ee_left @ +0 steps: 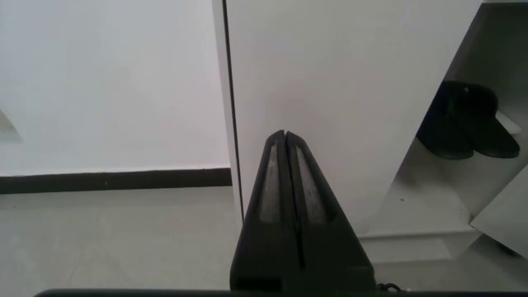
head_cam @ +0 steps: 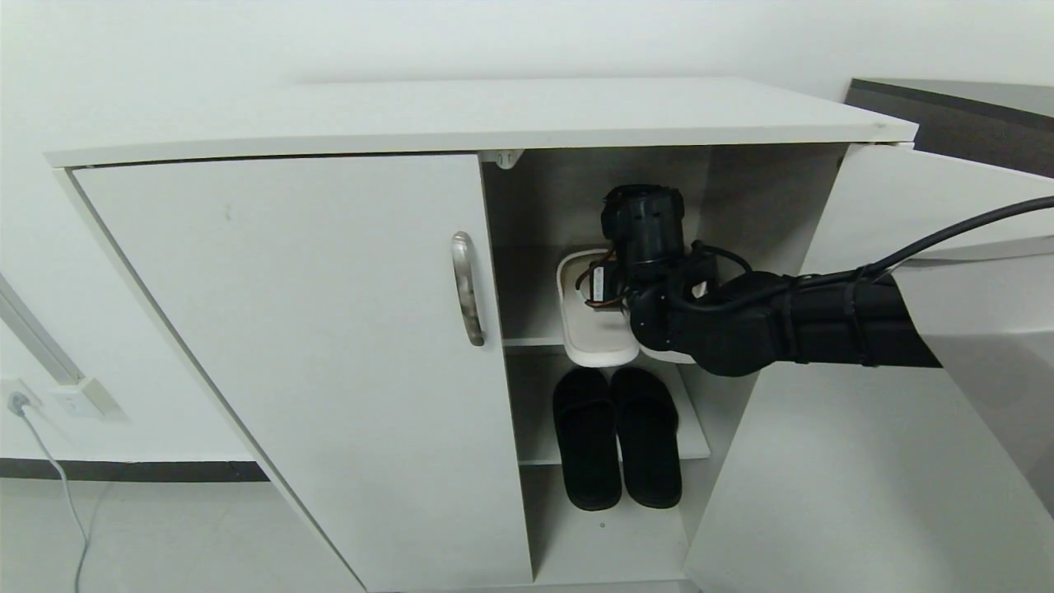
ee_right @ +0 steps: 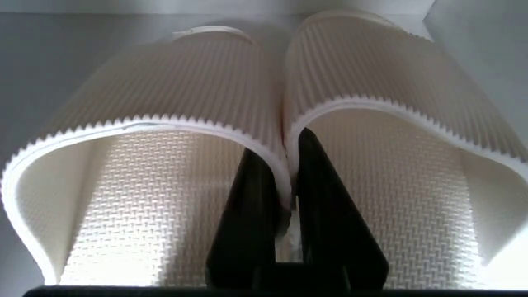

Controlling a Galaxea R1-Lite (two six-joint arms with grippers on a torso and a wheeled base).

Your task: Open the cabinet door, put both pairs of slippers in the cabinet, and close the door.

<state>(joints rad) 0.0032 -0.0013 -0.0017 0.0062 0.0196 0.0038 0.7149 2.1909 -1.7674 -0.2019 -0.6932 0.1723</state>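
The white cabinet (head_cam: 494, 107) has its right door (head_cam: 865, 428) swung open and its left door (head_cam: 288, 329) closed. A pair of white slippers (head_cam: 597, 342) (ee_right: 157, 181) lies on the upper shelf, heels past the shelf's front edge. My right gripper (ee_right: 285, 177) is opening around the two inner strap edges; the right arm (head_cam: 766, 321) reaches into the opening. A pair of black slippers (head_cam: 617, 436) (ee_left: 466, 124) rests on the shelf below, heels overhanging. My left gripper (ee_left: 285, 136) is shut with nothing in it, low in front of the closed left door.
The left door carries a metal handle (head_cam: 467, 288) near the opening. The open right door stands close beside the right arm. A wall socket with a cable (head_cam: 16, 403) is at the lower left. A dark surface (head_cam: 955, 115) lies behind the cabinet on the right.
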